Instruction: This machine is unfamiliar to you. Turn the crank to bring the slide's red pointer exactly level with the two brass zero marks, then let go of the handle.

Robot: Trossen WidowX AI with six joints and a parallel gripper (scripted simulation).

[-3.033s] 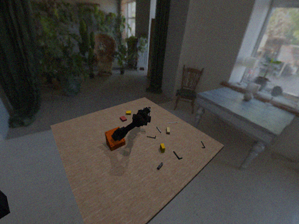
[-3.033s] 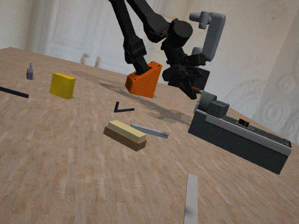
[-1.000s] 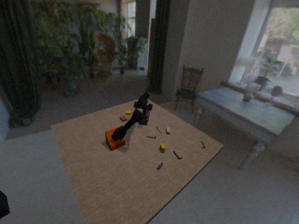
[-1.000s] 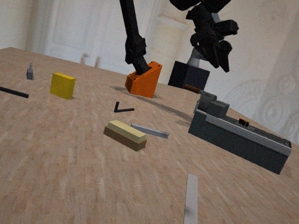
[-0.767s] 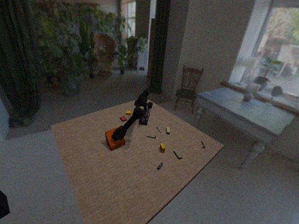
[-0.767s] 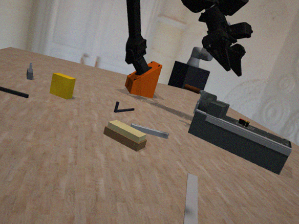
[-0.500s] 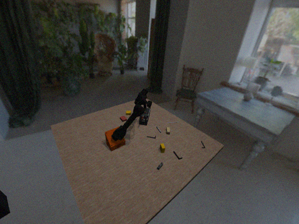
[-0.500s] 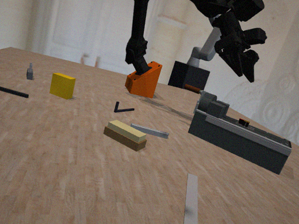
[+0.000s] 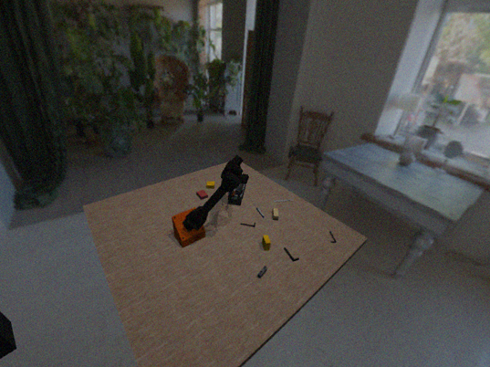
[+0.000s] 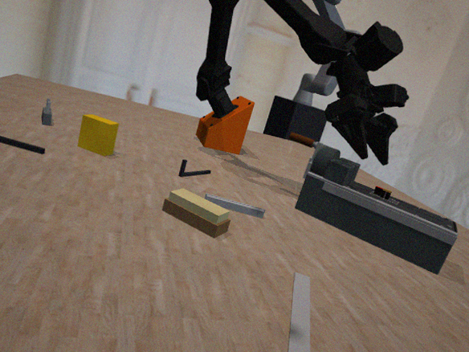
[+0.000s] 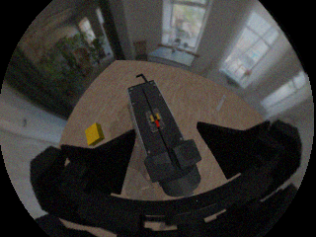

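Note:
The machine, a long dark grey box (image 10: 372, 229) (image 11: 143, 96), stands on the table. Its round crank hub (image 10: 327, 158) (image 11: 182, 184) is at one end, with a brown handle (image 10: 301, 139) sticking out toward the robot's base; the handle is hidden in the wrist view. The slide's red pointer (image 11: 157, 123) (image 10: 378, 188) looks slightly to the crank side of the two brass marks (image 11: 155, 118) in the wrist view; the exact offset is too small to tell. My gripper (image 10: 375, 160) (image 11: 166, 128) is open and empty, pointing down above the machine's top, clear of the handle.
A yellow block (image 9: 210, 184) (image 11: 94, 133) and a red block (image 9: 202, 194) lie at one side of the machine. On the other side are a tan-topped block (image 10: 194, 213), a metal bar (image 10: 235, 205), a flat strip (image 10: 301, 320), another yellow block (image 10: 97, 135) and black angled keys (image 10: 16, 143).

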